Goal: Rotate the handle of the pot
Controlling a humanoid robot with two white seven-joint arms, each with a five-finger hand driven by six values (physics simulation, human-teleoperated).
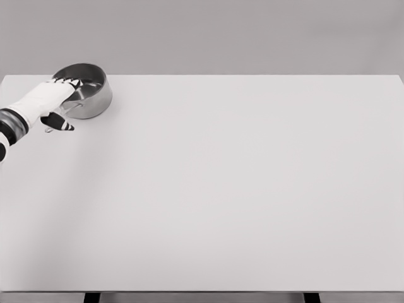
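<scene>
So most of the white desk up front is just plain surface, and everything going on sits way back in the far left corner. The left hand comes in from the left edge and lies over the near-left rim of the metal pot, with its dark-tipped fingers partly curled down around where the pot handle pokes out toward the left. Honestly can't tell if they're actually gripping it or just resting against it.

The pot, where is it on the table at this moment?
In the head view, the pot stands near the far left corner of the table, with the left hand over its near left side.
</scene>
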